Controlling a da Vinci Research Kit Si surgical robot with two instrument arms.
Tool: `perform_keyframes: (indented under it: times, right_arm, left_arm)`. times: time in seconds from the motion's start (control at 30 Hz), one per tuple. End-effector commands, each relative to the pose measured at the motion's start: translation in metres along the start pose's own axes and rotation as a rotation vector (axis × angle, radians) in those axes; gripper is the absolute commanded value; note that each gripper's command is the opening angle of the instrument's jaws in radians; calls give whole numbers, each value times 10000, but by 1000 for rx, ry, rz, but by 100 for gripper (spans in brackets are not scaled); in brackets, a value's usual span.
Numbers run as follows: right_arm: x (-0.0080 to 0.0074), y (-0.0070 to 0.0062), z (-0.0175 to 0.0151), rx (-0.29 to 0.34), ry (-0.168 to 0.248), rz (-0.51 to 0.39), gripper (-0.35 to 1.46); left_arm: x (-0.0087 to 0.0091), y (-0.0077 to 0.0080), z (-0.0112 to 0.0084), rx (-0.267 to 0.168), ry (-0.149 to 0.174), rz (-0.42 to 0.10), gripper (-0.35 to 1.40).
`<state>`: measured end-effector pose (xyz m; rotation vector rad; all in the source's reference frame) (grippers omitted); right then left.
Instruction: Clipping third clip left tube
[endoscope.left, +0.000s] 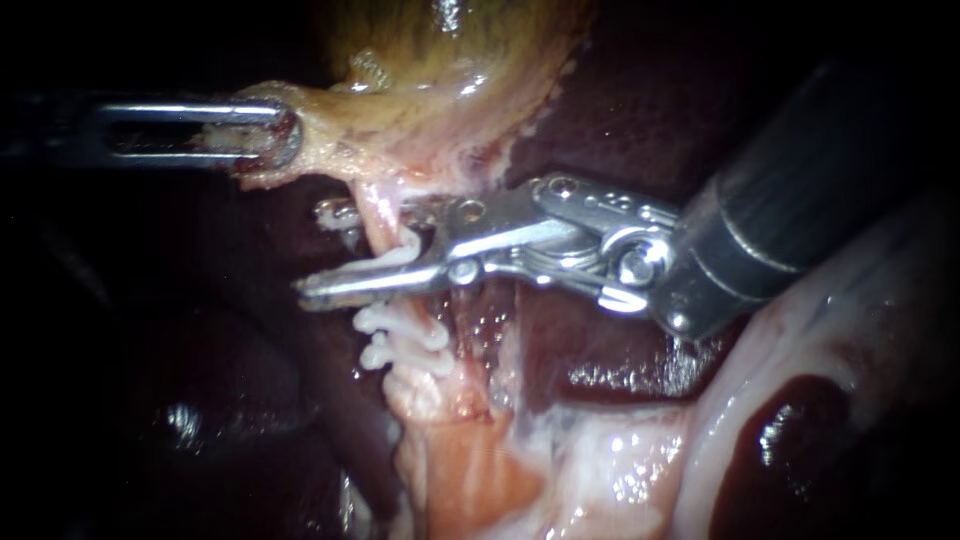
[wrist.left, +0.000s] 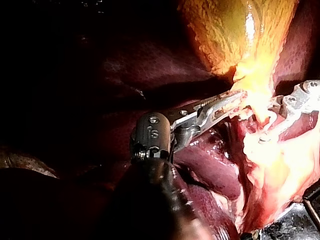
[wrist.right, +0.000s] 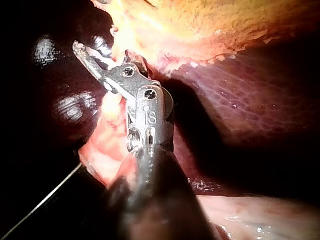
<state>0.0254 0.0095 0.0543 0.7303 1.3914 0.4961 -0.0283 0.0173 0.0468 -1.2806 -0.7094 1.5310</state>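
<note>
My left instrument (endoscope.left: 280, 133) comes in from the left, its jaws shut on the pale tissue at the foot of the yellow gallbladder (endoscope.left: 450, 60), holding it up and to the left. From there a thin pink tube (endoscope.left: 378, 222) runs down. The open jaws of my right instrument (endoscope.left: 315, 250) straddle this tube, one on each side, and a white clip (endoscope.left: 398, 252) lies against the lower one. More white clips (endoscope.left: 395, 340) sit on the tube just below. In the left wrist view the left instrument (wrist.left: 234, 98) grips yellow tissue. In the right wrist view the right instrument (wrist.right: 97, 60) reaches the tube (wrist.right: 118, 50).
Dark liver (endoscope.left: 620, 110) lies behind and around the tube. Pale glistening tissue (endoscope.left: 620, 460) fills the lower right, with a dark red pool (endoscope.left: 780, 440) in it. A second pale strand (endoscope.left: 468, 330) runs to the right of the clipped tube. A thin wire (wrist.right: 45, 200) crosses beside the right shaft.
</note>
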Motion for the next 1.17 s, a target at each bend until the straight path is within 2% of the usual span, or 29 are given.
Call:
perform_keyframes:
  times: [0.03, 0.13, 0.27, 0.4, 0.53, 0.63, 0.77, 1.17]
  right_arm:
    - [2, -3, 0, 1, -5, -2, 46]
    - [4, -11, 3, -1, -33, -13, 42]
    - [6, -15, 4, 1, -36, -12, 28]
    - [6, -18, -1, 0, -35, -12, -6]
    - [7, -19, -5, 2, -35, -11, -33]
    - [9, -19, -7, 2, -38, 2, -35]
    - [10, -20, -8, -19, -69, 9, -35]
    - [9, -15, -7, -7, -71, 11, -34]
  left_arm:
    - [0, 0, 0, -1, -1, 0, -35]
    - [0, -1, 0, -1, -1, 0, -35]
    - [0, 0, 0, -1, -1, 0, -35]
    - [0, -1, 0, -1, -1, 0, -35]
    - [0, -1, 0, -1, -1, 0, -35]
    - [1, -1, 0, -1, -1, 0, -35]
    - [1, -1, 0, -1, -1, 0, -35]
    - [1, -1, 0, -1, -1, 0, -35]
